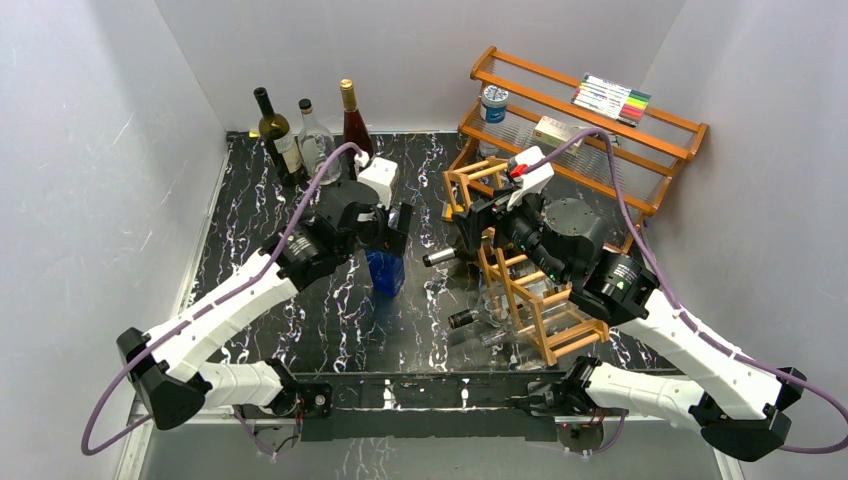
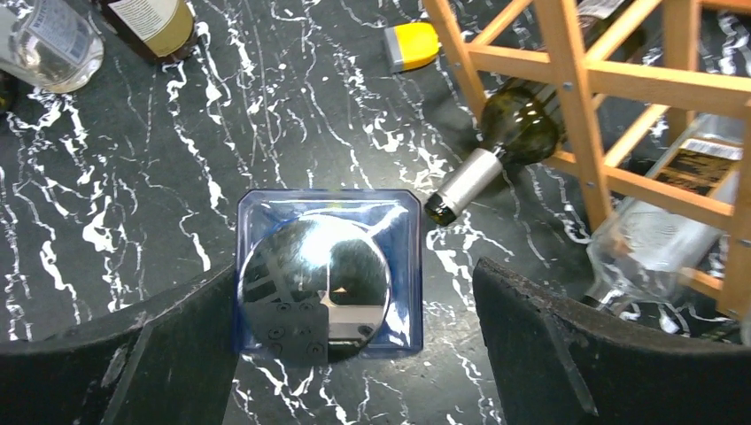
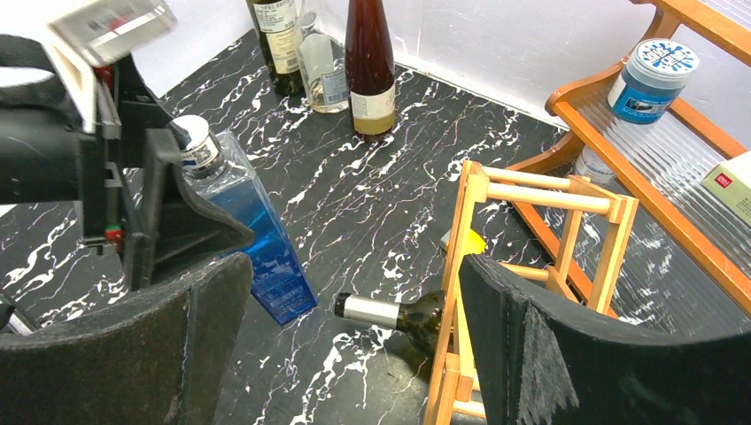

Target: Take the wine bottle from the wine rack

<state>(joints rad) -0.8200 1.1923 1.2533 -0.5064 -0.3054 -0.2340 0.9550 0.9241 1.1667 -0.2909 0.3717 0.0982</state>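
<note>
Right jaws stand wide, the wine bottle (image 3: pixel 398 313) ahead between them.

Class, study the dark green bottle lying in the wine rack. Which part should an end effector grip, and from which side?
Grip the silver-foiled neck of the dark green bottle: it juts clear of the wine rack toward the blue bottle, while bars cage the body. Approach from that side, jaws across the neck.
</note>
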